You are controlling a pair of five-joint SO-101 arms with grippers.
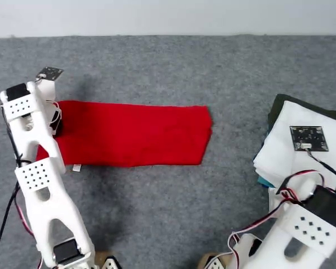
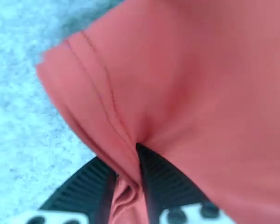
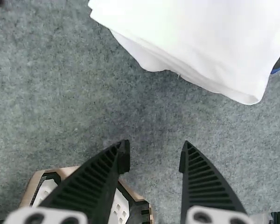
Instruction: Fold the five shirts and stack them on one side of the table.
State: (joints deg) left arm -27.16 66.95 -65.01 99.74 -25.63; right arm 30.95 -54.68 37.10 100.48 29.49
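At about four o'clock on the grey table (image 1: 157, 67), the right gripper (image 3: 154, 156) hangs over bare surface with its two black fingers (image 3: 102, 172) about half open and nothing between them. Just beyond its tips lies the near edge of a folded white shirt (image 3: 191, 37). That white shirt (image 1: 285, 140) tops a stack at three o'clock, with a dark shirt (image 1: 280, 103) showing beneath at its far edge and a teal edge (image 1: 263, 182) at the near side. At nine o'clock the left gripper (image 2: 137, 149) is pinched shut on a fold at the end of the red shirt (image 2: 200, 93). The red shirt (image 1: 134, 134) lies flat as a long band, running from the left gripper (image 1: 55, 120) towards three o'clock and ending past the table's middle, well apart from the stack.
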